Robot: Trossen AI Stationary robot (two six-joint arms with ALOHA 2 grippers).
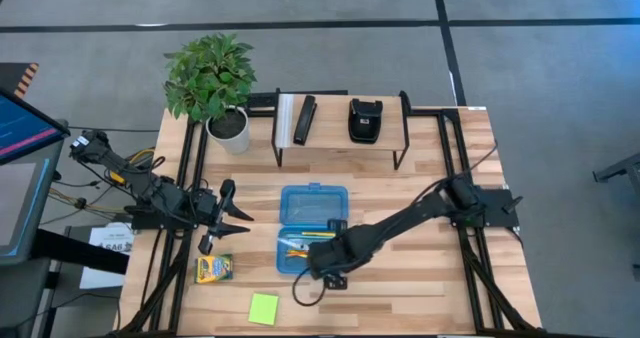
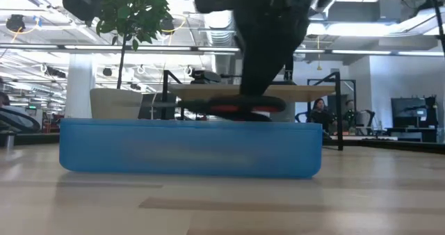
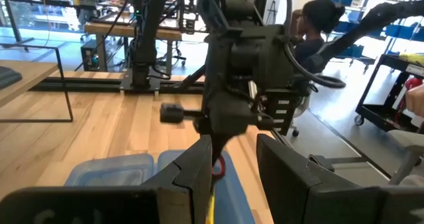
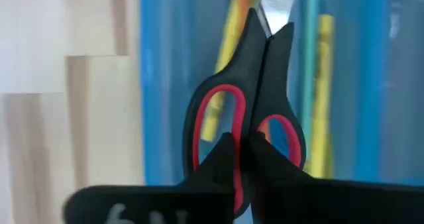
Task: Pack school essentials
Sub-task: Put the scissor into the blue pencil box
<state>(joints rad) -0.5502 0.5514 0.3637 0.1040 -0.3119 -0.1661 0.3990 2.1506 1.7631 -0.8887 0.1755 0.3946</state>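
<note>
Now | right end effector [image 1: 325, 268] clamped on the red-handled scissors [image 4: 246, 121], held over the open blue case [image 1: 310, 228] mid-tabletop, where yellow pencils [image 4: 320, 91] lie | left end effector [image 1: 228, 215] spread open near the left edge | crayon box [image 1: 214, 269], sticky-note pad [image 1: 264, 308] toward the front-left corner.

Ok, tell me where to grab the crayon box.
Come straight down with the open left end effector, closing across the shorter span of the crayon box: it lies flat on the table, sides clear. The right end effector is shut on the scissors.
</note>
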